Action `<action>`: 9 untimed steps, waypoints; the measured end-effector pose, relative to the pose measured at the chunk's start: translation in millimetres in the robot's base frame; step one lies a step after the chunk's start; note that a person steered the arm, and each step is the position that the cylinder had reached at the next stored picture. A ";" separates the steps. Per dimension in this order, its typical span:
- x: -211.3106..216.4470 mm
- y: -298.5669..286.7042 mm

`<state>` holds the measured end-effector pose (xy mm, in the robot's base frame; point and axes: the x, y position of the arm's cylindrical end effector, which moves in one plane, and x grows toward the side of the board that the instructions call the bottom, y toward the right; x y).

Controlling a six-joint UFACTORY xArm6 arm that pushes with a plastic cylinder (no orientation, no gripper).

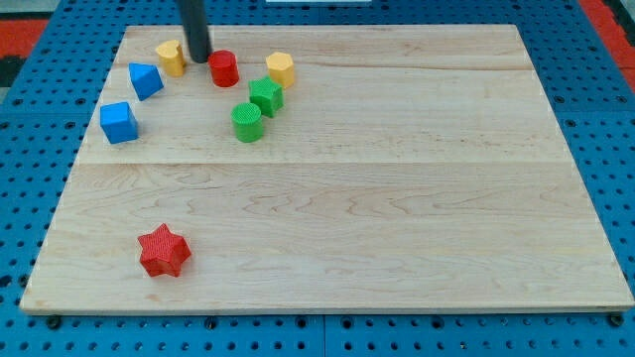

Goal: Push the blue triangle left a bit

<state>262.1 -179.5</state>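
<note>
The blue triangle (145, 79) lies near the board's top left. My tip (198, 59) is to its right and slightly higher in the view, between a yellow block (171, 57) on its left and a red cylinder (223, 67) on its right. The tip is apart from the blue triangle, with the yellow block partly between them. A blue cube (118, 121) sits below the triangle.
A yellow hexagonal block (281, 68), a green block (266, 96) and a green cylinder (247, 122) cluster right of the red cylinder. A red star (164, 250) lies at the bottom left. The wooden board (397, 198) rests on a blue pegboard.
</note>
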 end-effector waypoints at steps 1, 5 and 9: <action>0.0 -40.0; -52.5 -22.7; 50.3 -32.4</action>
<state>312.4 -211.9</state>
